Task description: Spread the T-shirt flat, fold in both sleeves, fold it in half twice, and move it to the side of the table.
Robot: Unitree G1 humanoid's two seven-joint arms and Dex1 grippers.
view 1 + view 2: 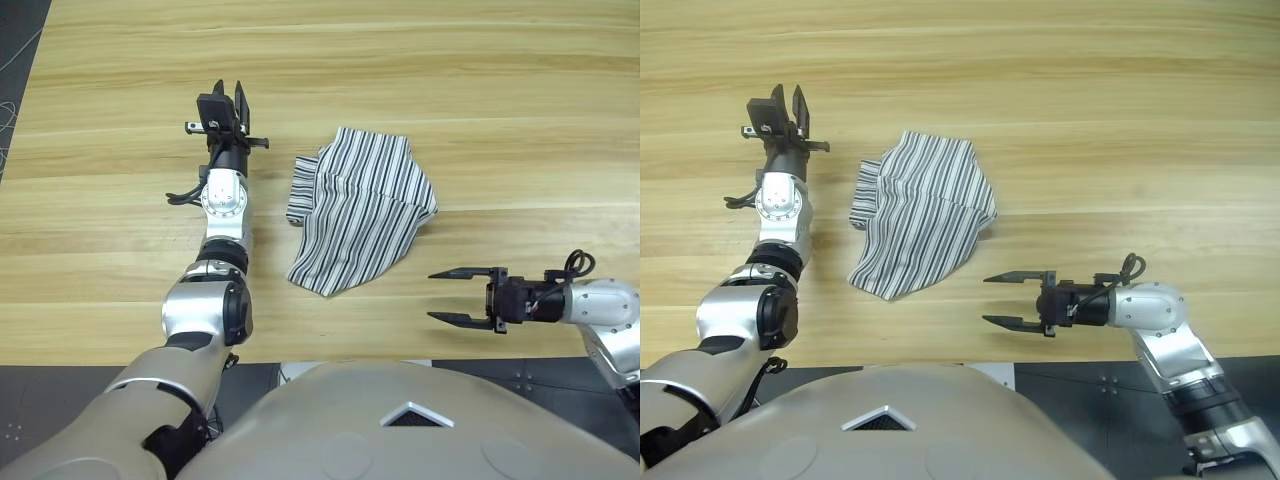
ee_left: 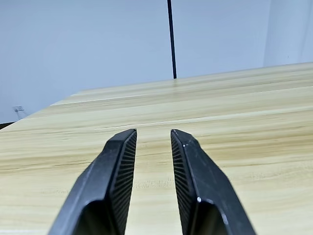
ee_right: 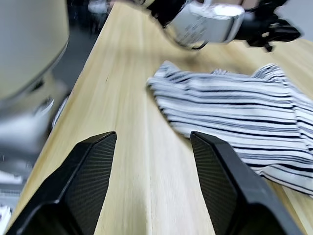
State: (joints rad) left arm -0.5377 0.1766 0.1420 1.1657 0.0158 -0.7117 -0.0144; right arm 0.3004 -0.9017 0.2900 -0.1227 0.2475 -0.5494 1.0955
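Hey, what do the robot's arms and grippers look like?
The left arm and right arm are silver-grey with black joint bands and thin black cables by the wrists. The left gripper and right gripper are black, each with two long tapered fingers, ribbed inside.

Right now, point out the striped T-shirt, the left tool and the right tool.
T-shirt [image 1: 360, 215], left eye view, middle of the striped cloth.
left tool [image 1: 229, 90], left eye view, midway between its fingertips.
right tool [image 1: 432, 295], left eye view, midway between its fingertips.
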